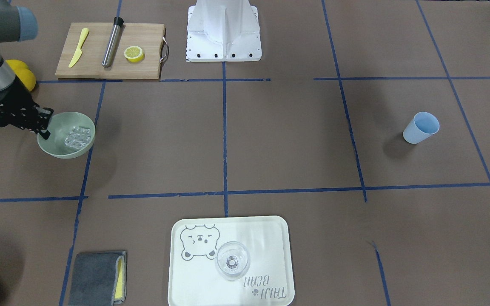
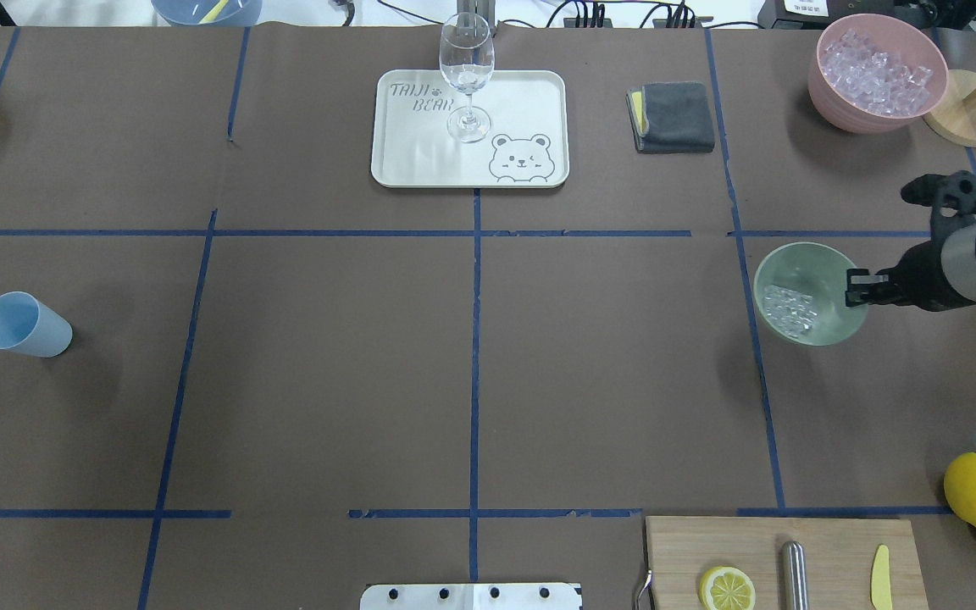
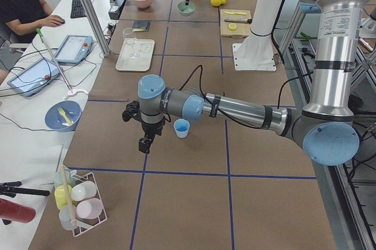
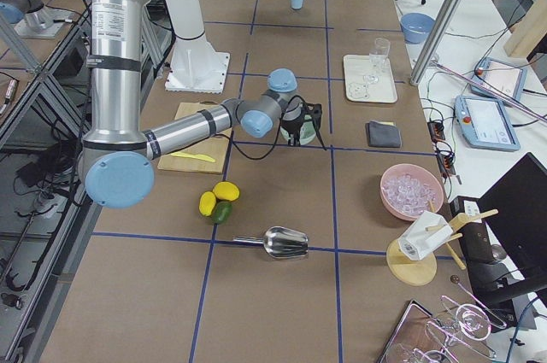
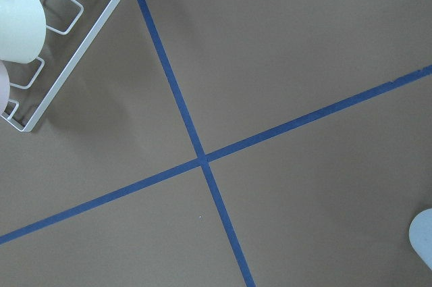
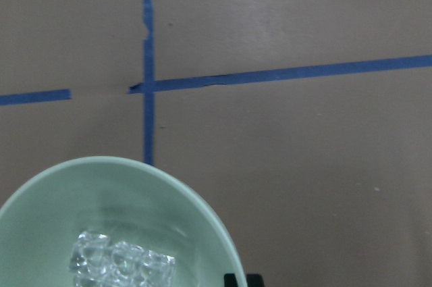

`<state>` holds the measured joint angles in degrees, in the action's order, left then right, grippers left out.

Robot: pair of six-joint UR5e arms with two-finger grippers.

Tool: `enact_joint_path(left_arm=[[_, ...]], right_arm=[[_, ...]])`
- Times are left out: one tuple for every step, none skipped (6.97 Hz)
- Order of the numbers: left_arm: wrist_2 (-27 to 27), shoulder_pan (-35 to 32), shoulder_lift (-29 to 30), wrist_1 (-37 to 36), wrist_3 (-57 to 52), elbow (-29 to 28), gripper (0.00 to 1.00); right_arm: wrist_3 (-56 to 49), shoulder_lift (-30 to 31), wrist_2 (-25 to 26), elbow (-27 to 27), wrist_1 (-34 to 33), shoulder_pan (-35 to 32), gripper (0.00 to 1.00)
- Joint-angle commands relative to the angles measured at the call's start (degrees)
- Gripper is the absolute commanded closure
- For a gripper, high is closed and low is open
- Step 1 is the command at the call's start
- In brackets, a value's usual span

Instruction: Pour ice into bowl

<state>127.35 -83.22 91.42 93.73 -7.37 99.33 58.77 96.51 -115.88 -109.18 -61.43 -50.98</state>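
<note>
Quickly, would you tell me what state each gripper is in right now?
Left gripper: open and empty; only the side view shows it.
Right gripper: closed on the sage-green bowl at its rim.

Bowl: round, pale sage-green, matte, mouth up, over robot's right side of tabletop, just beside a blue tape line. Right gripper pinches its rim w/ one finger inside. Bowl hangs above tabletop.

Ice: small heap of clear glassy cubes inside bowl, bunched vs. the wall opposite the gripper; rest of the interior bare.
</note>
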Motion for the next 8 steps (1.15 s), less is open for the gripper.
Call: enact_joint_path(left_arm=[[0.1, 0.0, 0.1, 0.1, 0.0, -0.5, 0.0], [0.1, -0.1, 0.1, 0.1, 0.0, -0.5, 0.0], [0.1, 0.0, 0.1, 0.2, 0.0, -0.6, 0.0], [0.1, -0.1, 0.1, 0.2, 0.0, -0.6, 0.0], [0.1, -0.1, 0.1, 0.2, 0.0, -0.6, 0.0], [0.1, -0.1, 0.1, 0.3, 0.0, -0.6, 0.0], [0.1, -0.1, 0.1, 0.3, 0.0, -0.6, 0.0], [0.1, -0.1, 0.1, 0.3, 0.0, -0.6, 0.0]], right_arm=[[-4.4, 4.8, -4.4, 3.4, 1.4, -4.1, 1.0], [-4.7, 5.1, -4.6, 5.6, 1.5, -4.4, 1.0], [-4.9, 5.0, -4.7, 6.3, 1.5, -4.6, 1.0], [-5.0, 4.7, -4.9, 7.1, 1.5, -5.2, 0.01], [-7.0, 4.6, -5.0, 6.9, 0.9, -7.0, 0.0], [-11.9, 4.7, -6.2, 6.8, -0.7, -9.7, 0.0], [-19.8, 4.6, -7.4, 6.0, -5.9, -13.9, 0.0], [-30.8, 3.7, -7.5, 5.5, -11.0, -17.5, 0.0]])
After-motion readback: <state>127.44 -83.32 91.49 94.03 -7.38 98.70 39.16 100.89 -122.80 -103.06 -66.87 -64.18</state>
